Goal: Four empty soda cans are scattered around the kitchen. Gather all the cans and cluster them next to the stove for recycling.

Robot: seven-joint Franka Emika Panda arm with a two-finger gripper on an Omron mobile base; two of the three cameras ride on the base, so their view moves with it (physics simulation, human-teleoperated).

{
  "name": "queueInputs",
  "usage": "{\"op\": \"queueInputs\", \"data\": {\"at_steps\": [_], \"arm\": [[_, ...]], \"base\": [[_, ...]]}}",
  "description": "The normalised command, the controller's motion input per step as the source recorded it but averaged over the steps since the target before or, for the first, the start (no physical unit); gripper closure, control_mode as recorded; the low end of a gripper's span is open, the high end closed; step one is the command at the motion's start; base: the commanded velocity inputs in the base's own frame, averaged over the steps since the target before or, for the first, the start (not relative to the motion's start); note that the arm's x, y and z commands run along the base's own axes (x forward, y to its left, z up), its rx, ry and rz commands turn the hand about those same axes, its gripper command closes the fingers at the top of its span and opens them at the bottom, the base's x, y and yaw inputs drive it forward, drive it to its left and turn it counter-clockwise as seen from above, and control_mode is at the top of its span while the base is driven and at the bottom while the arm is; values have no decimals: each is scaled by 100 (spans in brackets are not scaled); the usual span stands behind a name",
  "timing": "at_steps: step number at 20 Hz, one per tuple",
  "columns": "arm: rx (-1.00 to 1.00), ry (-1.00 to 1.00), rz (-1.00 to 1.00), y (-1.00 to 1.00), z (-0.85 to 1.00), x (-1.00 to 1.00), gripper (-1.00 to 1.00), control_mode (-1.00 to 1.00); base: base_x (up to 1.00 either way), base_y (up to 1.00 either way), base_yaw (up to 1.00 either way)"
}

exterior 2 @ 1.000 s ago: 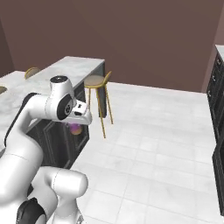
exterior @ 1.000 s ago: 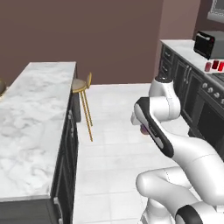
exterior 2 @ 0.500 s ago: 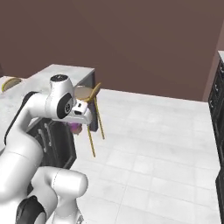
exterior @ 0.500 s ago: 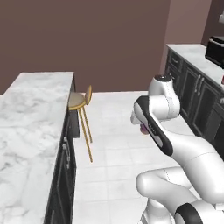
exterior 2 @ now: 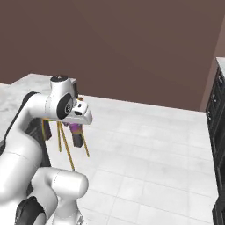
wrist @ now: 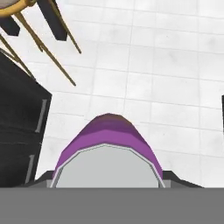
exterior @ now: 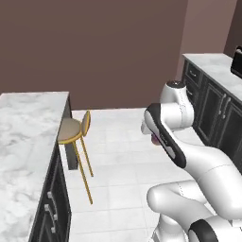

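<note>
Claw point(exterior 2: 75, 128) clamped on the purple can point(wrist: 107, 144), carried over open floor point(exterior 2: 145, 149); a jolt could drop it, and the stool point(exterior: 73, 130) stands close.

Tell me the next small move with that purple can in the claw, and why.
Probably keep the claw shut on the purple can and turn the base on toward the stove: the can hangs over bare floor tiles near the stool, with no surface under it to set it on.
</note>
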Motion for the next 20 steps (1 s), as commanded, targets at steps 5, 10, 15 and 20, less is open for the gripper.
{"op": "queueInputs", "data": {"at_steps": [5,10,15,20], "arm": [[0,0,0,0,0,0,100,100],[0,0,0,0,0,0,100,100],[0,0,0,0,0,0,100,100],[0,0,0,0,0,0,100,100]], "base": [[82,-49,-6],[73,-45,-10],[64,-42,-15],[51,-30,-22]]}}
